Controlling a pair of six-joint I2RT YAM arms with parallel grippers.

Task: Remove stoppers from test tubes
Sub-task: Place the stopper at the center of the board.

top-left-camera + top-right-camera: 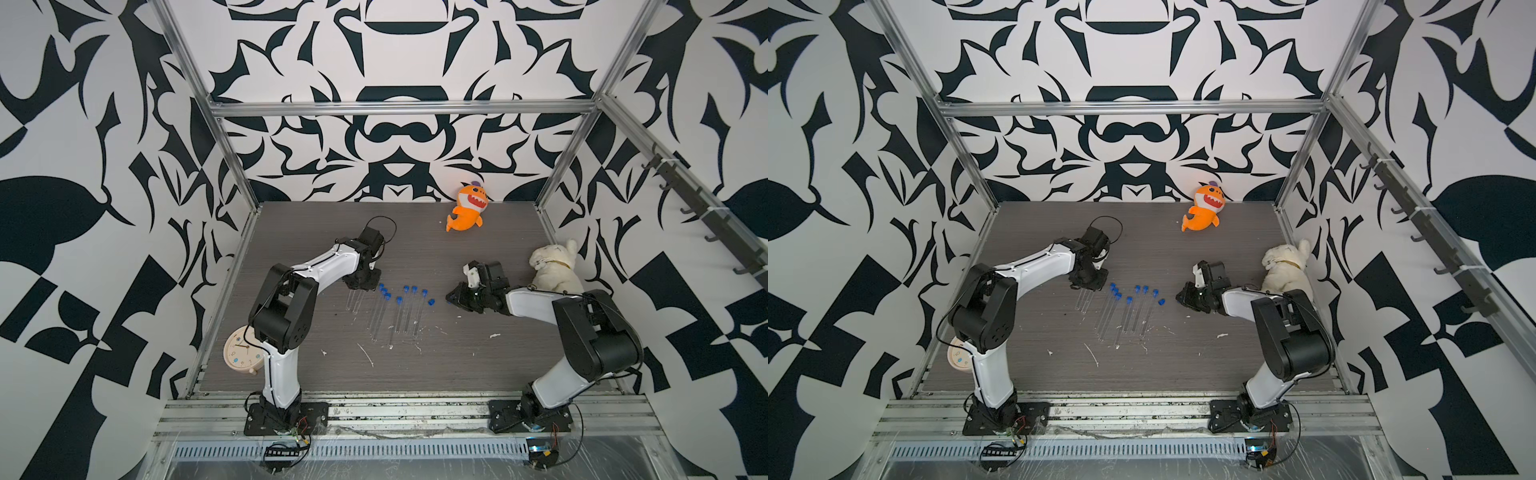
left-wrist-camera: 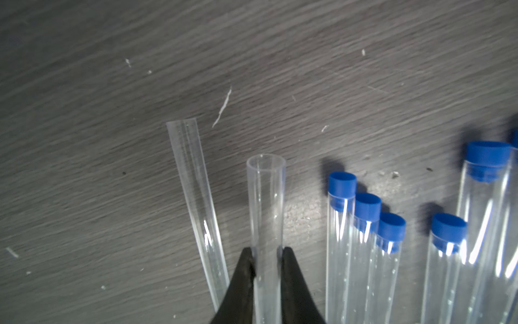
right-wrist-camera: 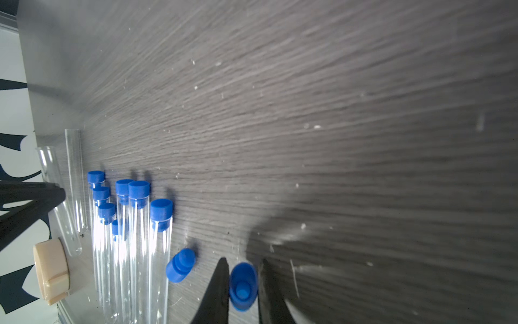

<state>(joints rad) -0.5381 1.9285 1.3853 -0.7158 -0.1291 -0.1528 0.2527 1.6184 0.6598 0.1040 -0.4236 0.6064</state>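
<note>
White-and-black left arm — elbow high, forearm reaching ahead, wrist tipped down. The left gripper pinches a clear open-mouthed test tube. The right arm lies low, reaching inward; the right gripper brackets a blue plastic stopper — contact unclear.

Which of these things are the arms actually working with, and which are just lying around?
In use: test tubes, blue stoppers, left gripper clamping an uncapped tube, right gripper with a loose stopper between its jaws.
Lying about: orange shark toy, white plush toy, clock.
</note>
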